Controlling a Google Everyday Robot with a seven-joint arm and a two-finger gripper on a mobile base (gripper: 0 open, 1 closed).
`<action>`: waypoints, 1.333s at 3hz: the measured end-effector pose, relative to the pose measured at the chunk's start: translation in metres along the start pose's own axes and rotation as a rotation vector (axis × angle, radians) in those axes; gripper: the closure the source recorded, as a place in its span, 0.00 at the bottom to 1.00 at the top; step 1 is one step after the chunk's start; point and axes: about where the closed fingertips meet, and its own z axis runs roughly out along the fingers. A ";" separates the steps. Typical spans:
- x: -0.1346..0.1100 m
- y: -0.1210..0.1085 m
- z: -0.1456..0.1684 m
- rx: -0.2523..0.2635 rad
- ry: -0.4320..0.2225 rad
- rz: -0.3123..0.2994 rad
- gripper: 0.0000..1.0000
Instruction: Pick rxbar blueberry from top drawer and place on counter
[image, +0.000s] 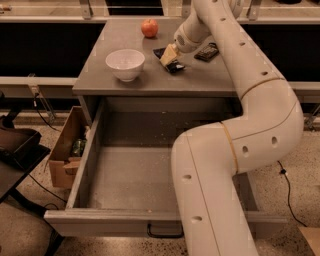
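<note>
The top drawer (130, 175) stands pulled out, and the part of its speckled floor that my arm does not hide holds nothing. Its dark handle (164, 232) is on the front panel. My arm reaches over it to the counter (210, 77). My gripper (169, 54) is down at the counter's middle back, right over a dark blue wrapped bar, the rxbar blueberry (174, 66), which lies flat on the counter and is partly hidden under the gripper.
A white bowl (125, 63) and a red apple (149, 27) sit on the counter to the left of the gripper. A black wrapped bar (206, 51) lies to its right. A cardboard box (66, 150) and a black chair (17, 145) stand left of the drawer.
</note>
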 end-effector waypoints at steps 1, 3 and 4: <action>0.000 0.000 0.000 0.000 0.000 0.000 0.05; 0.000 0.002 -0.005 -0.001 0.004 -0.007 0.00; -0.016 -0.008 -0.090 0.067 -0.043 -0.011 0.00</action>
